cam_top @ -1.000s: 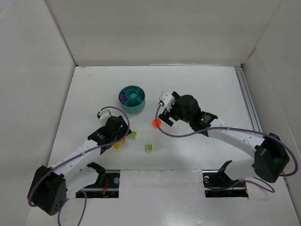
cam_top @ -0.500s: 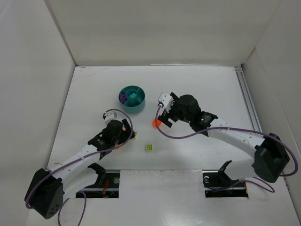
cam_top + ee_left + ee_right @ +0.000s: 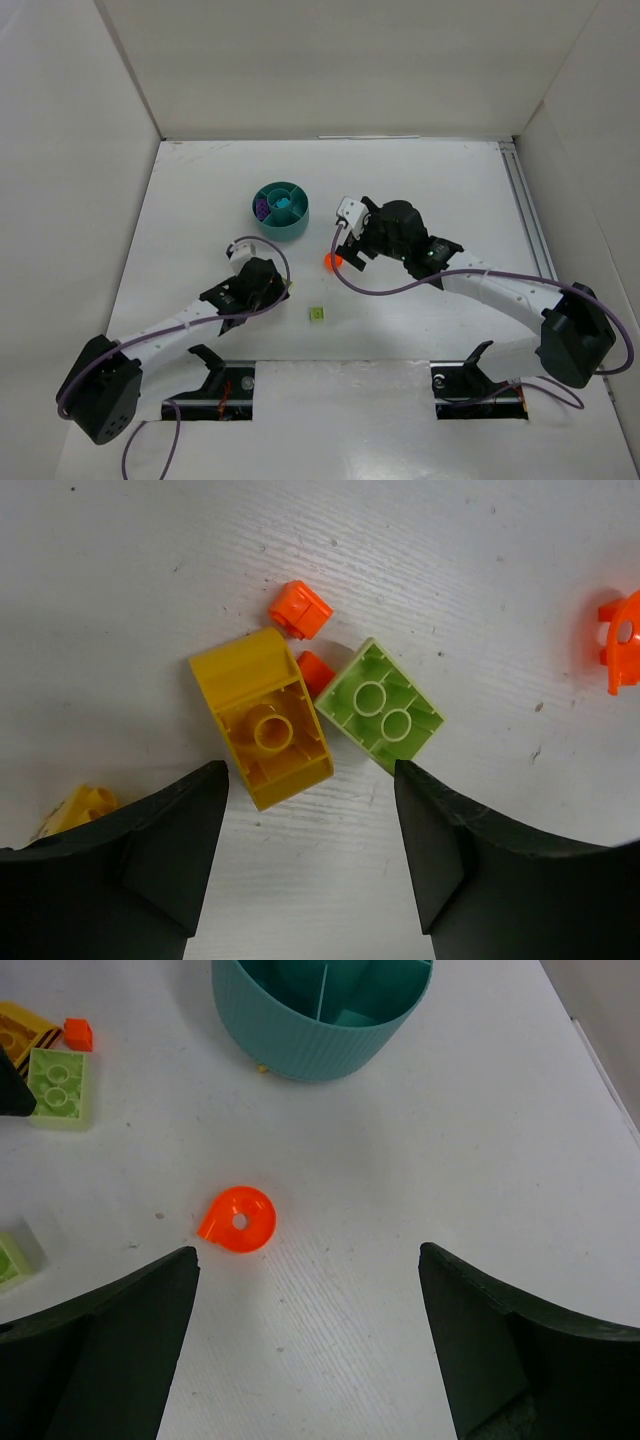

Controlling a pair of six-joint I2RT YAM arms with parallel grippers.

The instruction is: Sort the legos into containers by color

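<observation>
The teal dish (image 3: pixel 281 211) holds purple bricks (image 3: pixel 261 208) in a left wedge and a teal piece (image 3: pixel 285 203) in the middle well. My left gripper (image 3: pixel 308 780) is open, low over a yellow brick (image 3: pixel 268 720), a lime green brick (image 3: pixel 380 705) and two small orange bricks (image 3: pixel 301 609); nothing is between its fingers. My right gripper (image 3: pixel 308 1260) is open and empty, with the rounded orange-red piece (image 3: pixel 240 1220) on the table just ahead of its left finger. The dish (image 3: pixel 320 1010) is beyond that piece.
A second lime brick (image 3: pixel 317 314) lies alone near the front of the table. Another yellow piece (image 3: pixel 75 808) sits beside my left finger. White walls enclose the table on the left, back and right. A metal rail (image 3: pixel 528 215) runs along the right side.
My left arm has moved right and now covers the cluster of yellow, orange and lime bricks. The right arm has hardly moved. No brick has been picked up.
</observation>
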